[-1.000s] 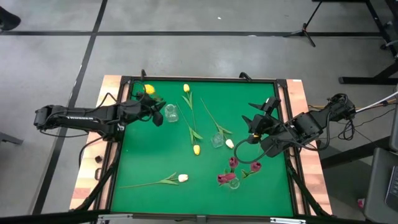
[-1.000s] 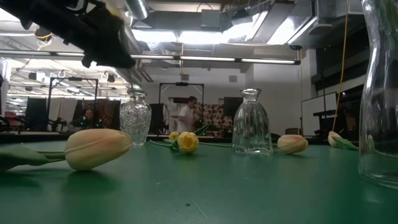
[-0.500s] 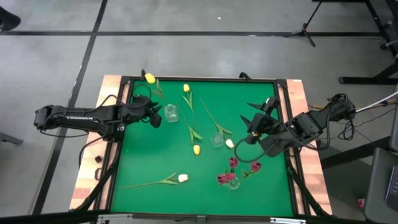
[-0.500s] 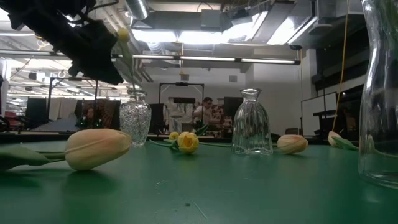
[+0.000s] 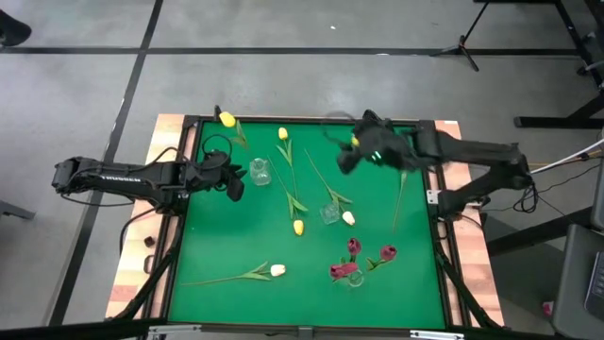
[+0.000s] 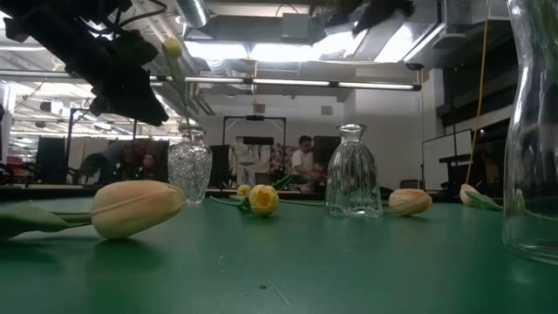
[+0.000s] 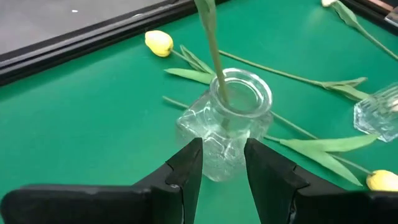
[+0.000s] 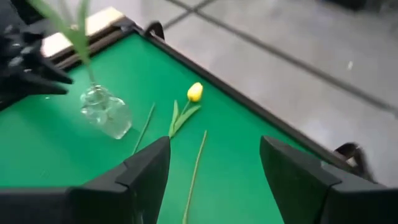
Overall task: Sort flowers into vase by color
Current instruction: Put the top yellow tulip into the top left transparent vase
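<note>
Green felt-topped table (image 5: 236, 236) is carrying three clear glass vases and scattered artificial tulips. Left gripper (image 5: 233, 179) is hovering just beside the small faceted clear glass vase (image 5: 260, 172) at the far left, its fingers (image 7: 186, 171) standing slightly apart with nothing between them. A yellow-headed tulip on a long green stem (image 5: 226, 120) is standing in that vase, leaning outward over the table's far edge. Right gripper (image 5: 351, 156) is hanging above the far right part of the table, jaws spread wide and empty. A second yellow tulip (image 5: 282, 134) is lying near the far edge, a third yellow tulip (image 5: 298, 227) near the centre, beside the ribbed clear glass vase (image 5: 329, 213). A cream-white tulip (image 5: 276, 270) is lying toward the near left. Dark red-magenta tulips (image 5: 353, 246) are gathering at the near glass vase (image 5: 354, 278).
</note>
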### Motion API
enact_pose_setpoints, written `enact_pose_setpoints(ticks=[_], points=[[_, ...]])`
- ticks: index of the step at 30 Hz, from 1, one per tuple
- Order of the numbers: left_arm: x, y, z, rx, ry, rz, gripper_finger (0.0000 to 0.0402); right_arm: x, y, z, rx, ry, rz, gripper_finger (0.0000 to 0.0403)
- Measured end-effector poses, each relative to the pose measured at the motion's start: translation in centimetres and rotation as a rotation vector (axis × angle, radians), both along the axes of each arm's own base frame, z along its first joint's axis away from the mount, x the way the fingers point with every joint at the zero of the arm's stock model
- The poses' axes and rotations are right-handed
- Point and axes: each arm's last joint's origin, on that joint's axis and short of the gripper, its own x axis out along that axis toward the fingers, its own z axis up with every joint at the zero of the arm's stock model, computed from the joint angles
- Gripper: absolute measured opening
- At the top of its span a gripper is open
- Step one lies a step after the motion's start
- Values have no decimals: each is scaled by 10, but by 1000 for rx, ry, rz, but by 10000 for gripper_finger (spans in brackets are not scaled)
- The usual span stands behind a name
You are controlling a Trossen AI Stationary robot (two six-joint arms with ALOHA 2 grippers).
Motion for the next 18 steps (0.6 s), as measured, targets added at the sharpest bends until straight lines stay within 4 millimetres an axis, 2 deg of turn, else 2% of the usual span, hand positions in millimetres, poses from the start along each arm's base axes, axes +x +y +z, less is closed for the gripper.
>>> enact_pose_setpoints(ticks=[4, 7, 11, 18], points=[[-1, 0, -1, -14, 5, 9, 118, 24, -43, -19, 113, -18, -23, 250], [-3, -1, -4, -20, 39, 13, 118, 44, -65, -34, 161, -55, -21, 250], [-6, -1, -6, -50, 52, 41, 118, 68, -83, -55, 184, -85, 0, 250], [-6, -1, -6, -54, 51, 44, 118, 111, -98, -80, 137, -18, -10, 250]])
